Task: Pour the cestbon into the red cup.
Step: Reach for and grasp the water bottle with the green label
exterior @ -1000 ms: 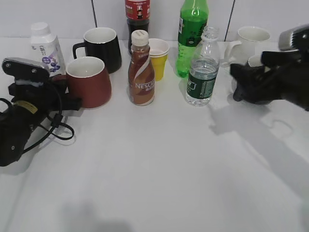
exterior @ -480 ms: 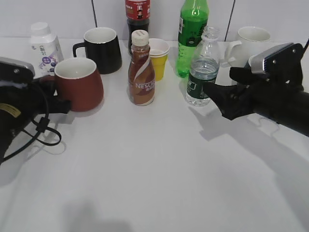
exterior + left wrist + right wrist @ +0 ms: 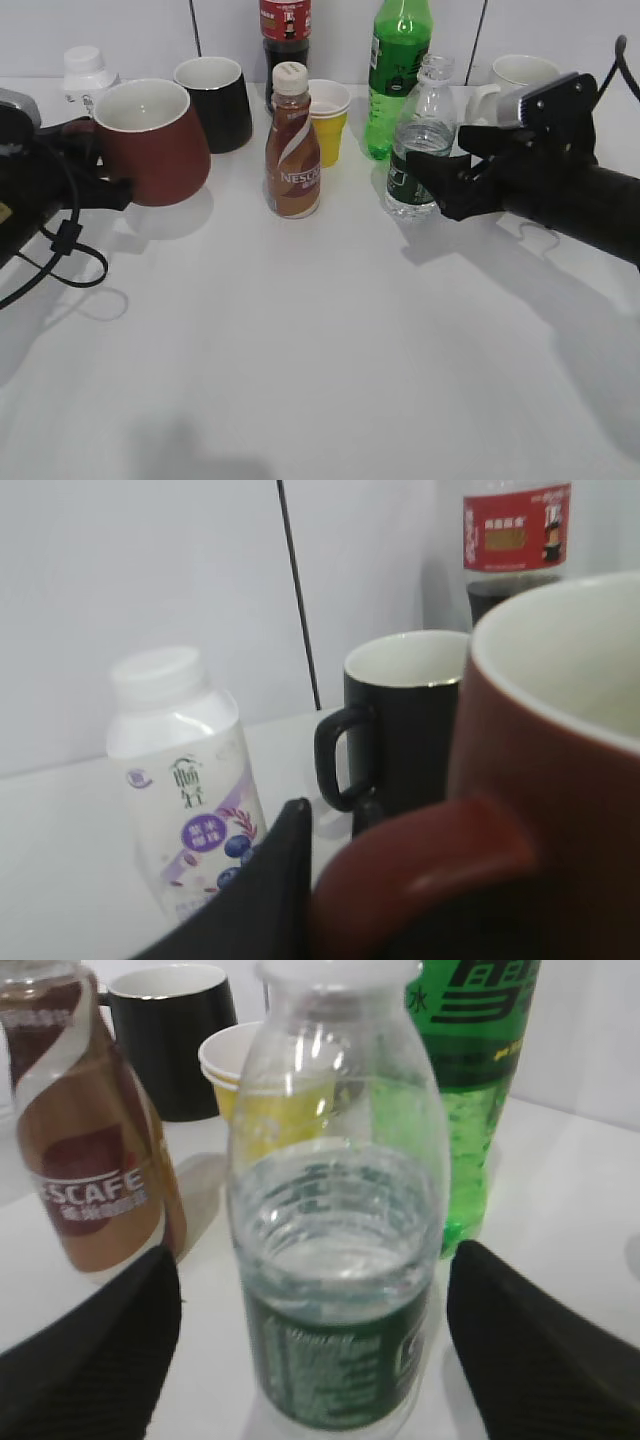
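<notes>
The red cup is a dark red mug with a white inside. My left gripper is shut on its loop handle and holds it raised off the table at the left. In the left wrist view the red cup fills the right side, with its handle between my jaws. The cestbon, a clear capless bottle with a dark green label, stands right of centre. My right gripper is open, with a finger on each side of the cestbon; the fingers do not touch it.
A brown Nescafe bottle stands between the cup and the cestbon. Behind are a black mug, a yellow paper cup, a green soda bottle, a dark bottle with a red label, a white mug and a white yogurt bottle.
My left gripper has lifted the red cup off the table. My right gripper has moved left until its open fingers stand on either side of the cestbon.
</notes>
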